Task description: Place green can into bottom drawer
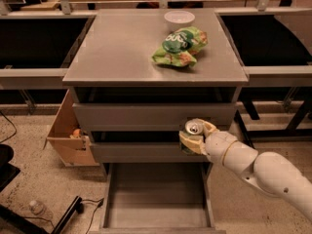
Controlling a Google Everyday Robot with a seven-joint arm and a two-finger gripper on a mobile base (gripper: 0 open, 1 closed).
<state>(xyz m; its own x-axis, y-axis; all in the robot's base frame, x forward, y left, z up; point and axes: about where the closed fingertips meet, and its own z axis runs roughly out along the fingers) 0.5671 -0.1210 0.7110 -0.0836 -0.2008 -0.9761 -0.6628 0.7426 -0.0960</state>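
My gripper [196, 135] is shut on the green can [194, 128], held on its side with its silver top showing. It hangs in front of the grey cabinet's two upper drawer fronts, at their right side. The white arm reaches in from the lower right. The bottom drawer [157, 194] is pulled out below and to the left of the can, and its flat grey floor is bare. Most of the can's green side is hidden by the fingers.
A green-and-orange snack bag [179, 45] and a white bowl [179, 17] lie on the cabinet top [117, 52]. A cardboard box [69, 133] stands left of the cabinet. A plastic bottle [36, 208] and a black cable lie on the floor at the lower left.
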